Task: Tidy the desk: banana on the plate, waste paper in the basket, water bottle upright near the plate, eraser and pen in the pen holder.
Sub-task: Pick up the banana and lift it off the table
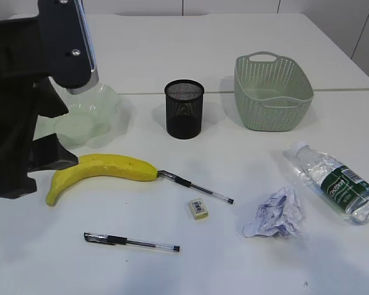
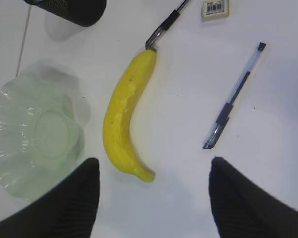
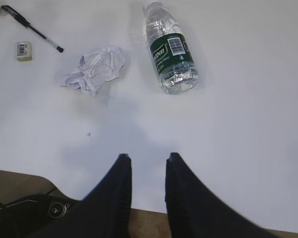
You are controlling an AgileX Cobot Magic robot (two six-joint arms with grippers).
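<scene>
Banana (image 2: pixel 123 113), yellow and curved, lies below wide left fingers (image 2: pixel 84 188); right fingers (image 3: pixel 123 173) narrow.

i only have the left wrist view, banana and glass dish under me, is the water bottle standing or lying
Observer: Lying on its side. The clear plastic water bottle with the dark green label rests at the desk's right edge.
Operator: waste paper binned yet
Observer: No. The crumpled white paper sits on the tabletop left of the bottle.
Operator: anything in the basket
Observer: The sage-green perforated basket looks empty.
Operator: right gripper holding anything
Observer: No. The right gripper holds nothing, jaws narrowly parted.
</scene>
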